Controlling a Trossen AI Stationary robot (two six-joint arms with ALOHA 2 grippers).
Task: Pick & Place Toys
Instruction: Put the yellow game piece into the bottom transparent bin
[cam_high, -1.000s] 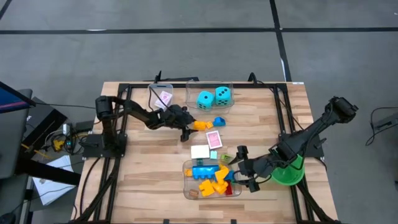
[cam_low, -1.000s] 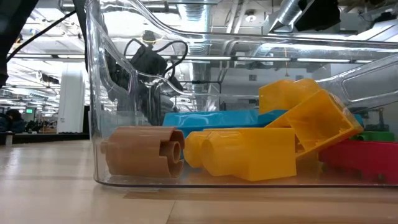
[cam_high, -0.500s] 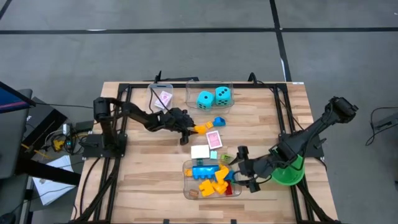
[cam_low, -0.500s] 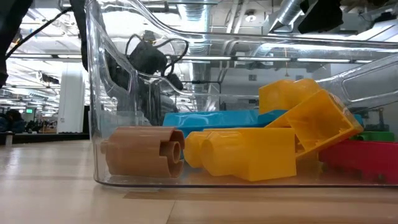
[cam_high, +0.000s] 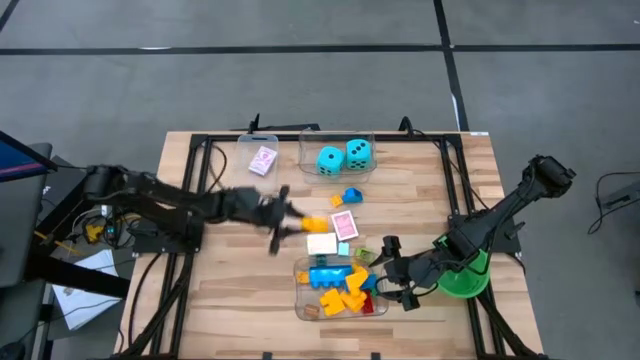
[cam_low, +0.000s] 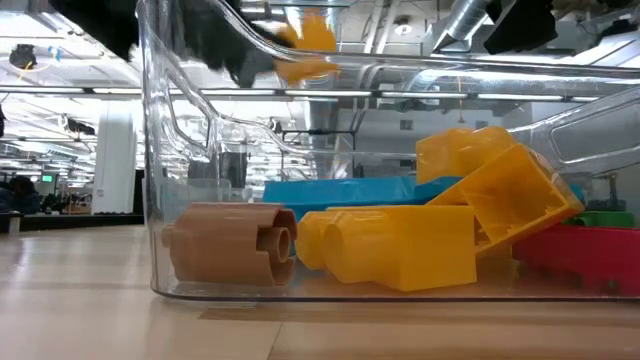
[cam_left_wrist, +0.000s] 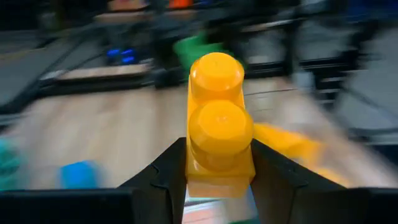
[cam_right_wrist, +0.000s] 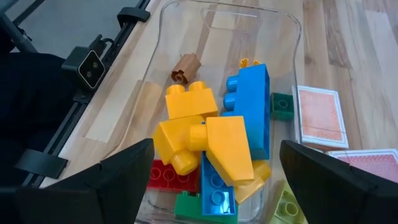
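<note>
Left gripper (cam_left_wrist: 217, 186) clamps an orange brick (cam_left_wrist: 217, 127), shown clearly only at its wrist. Right gripper (cam_right_wrist: 214, 186) gapes above a tub (cam_right_wrist: 180, 25) of bricks.

A clear tub (cam_low: 150, 200) stands on my counter (cam_low: 100, 320), holding a brown piece (cam_low: 230, 243), yellow bricks (cam_low: 420, 240), a blue brick (cam_low: 340, 190) and a red one (cam_low: 585, 255). Above it hangs a blurred orange brick (cam_low: 305, 45).

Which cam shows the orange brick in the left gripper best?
Left wrist view: the orange brick fills the centre, clamped in the left gripper. High view shows it as a small speck. Low view catches it blurred through the tub wall. Right wrist view misses it.
</note>
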